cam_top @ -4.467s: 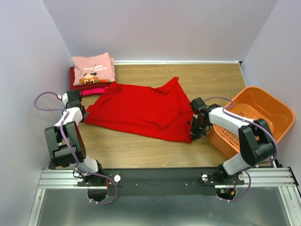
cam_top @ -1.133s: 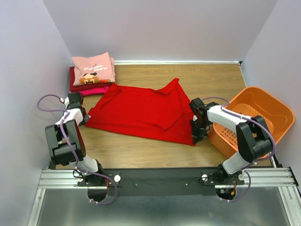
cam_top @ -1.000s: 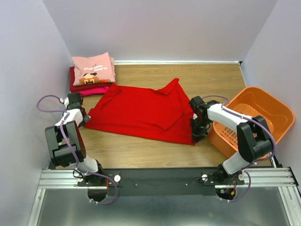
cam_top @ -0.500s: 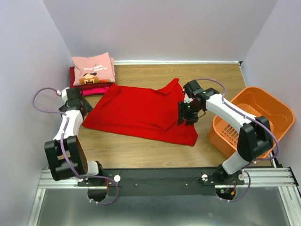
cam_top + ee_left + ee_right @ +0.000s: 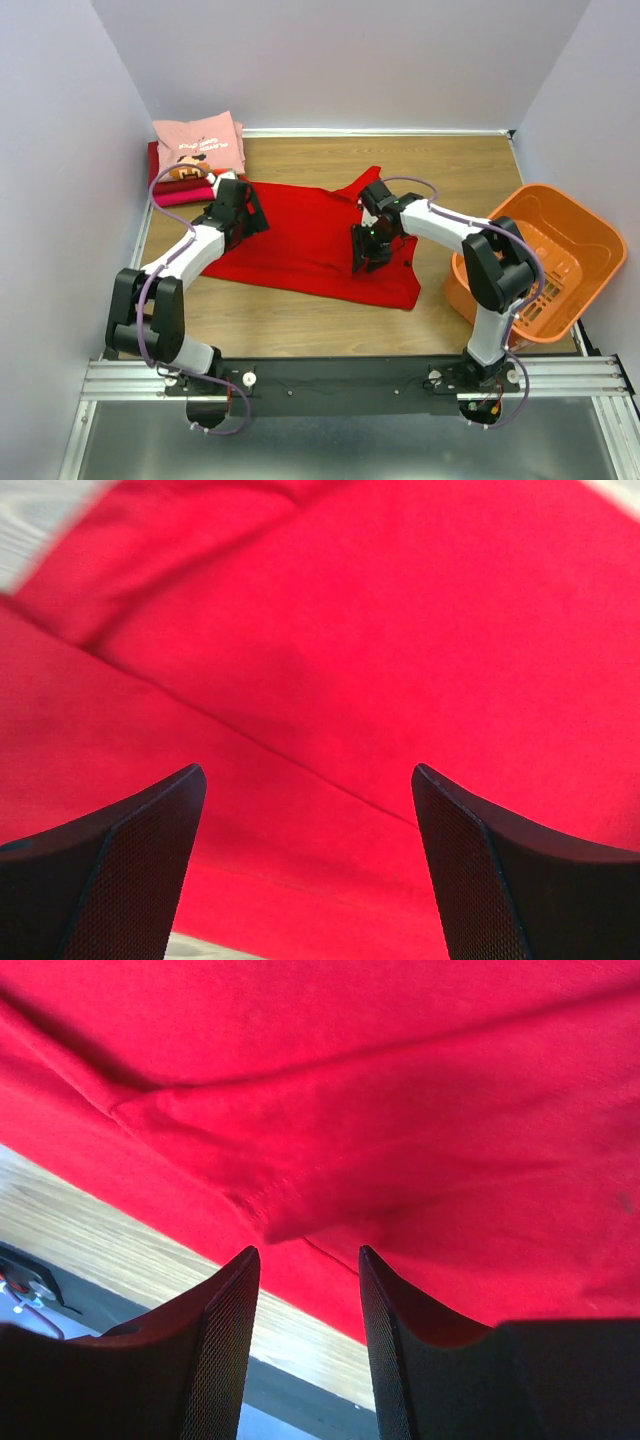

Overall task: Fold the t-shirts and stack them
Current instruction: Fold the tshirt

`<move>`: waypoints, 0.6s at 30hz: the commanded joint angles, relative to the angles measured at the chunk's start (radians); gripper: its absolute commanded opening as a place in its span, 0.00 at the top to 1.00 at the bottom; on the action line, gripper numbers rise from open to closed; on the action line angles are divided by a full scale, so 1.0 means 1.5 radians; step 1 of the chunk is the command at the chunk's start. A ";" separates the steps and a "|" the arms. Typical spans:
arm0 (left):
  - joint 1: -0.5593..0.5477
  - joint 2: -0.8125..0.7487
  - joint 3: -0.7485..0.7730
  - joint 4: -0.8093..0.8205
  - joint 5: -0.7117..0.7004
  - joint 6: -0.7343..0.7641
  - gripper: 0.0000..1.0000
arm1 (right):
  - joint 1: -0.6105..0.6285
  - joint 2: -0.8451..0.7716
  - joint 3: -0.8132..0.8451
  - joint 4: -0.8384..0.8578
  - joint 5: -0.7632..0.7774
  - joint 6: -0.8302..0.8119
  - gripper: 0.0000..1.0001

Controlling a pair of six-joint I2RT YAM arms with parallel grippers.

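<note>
A plain bright red t-shirt (image 5: 300,235) lies spread on the wooden table, with a folded sleeve flap near its right half. My left gripper (image 5: 240,212) hovers over the shirt's left part. Its jaws stand wide open above the red cloth (image 5: 350,660) with nothing between them. My right gripper (image 5: 365,250) is over the shirt's right middle. It is open by a narrower gap, and a hemmed sleeve edge (image 5: 265,1222) lies just ahead of its fingertips, not clamped. At the back left is a stack of folded t-shirts: light pink with a print (image 5: 198,145) on top, dark red (image 5: 158,178) and magenta (image 5: 195,194) below.
An orange plastic basket (image 5: 545,250) stands at the right edge, close to the right arm's elbow. Bare wooden table (image 5: 300,320) runs between the shirt and the arm bases. Grey walls close in on the left, back and right.
Both arms swung inward from the shirt's outer edges to over its middle. The left gripper opened wide and the right one opened partly. The shirt stayed flat on the table.
</note>
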 commanded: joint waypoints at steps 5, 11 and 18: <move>-0.026 0.051 0.004 0.023 0.011 0.008 0.08 | 0.017 0.023 0.012 0.052 -0.019 0.019 0.49; -0.027 0.057 -0.005 0.025 0.015 0.011 0.08 | 0.026 0.042 0.006 0.061 -0.018 0.024 0.50; -0.027 0.057 -0.013 0.025 0.017 0.012 0.08 | 0.037 0.050 0.016 0.064 -0.017 0.028 0.61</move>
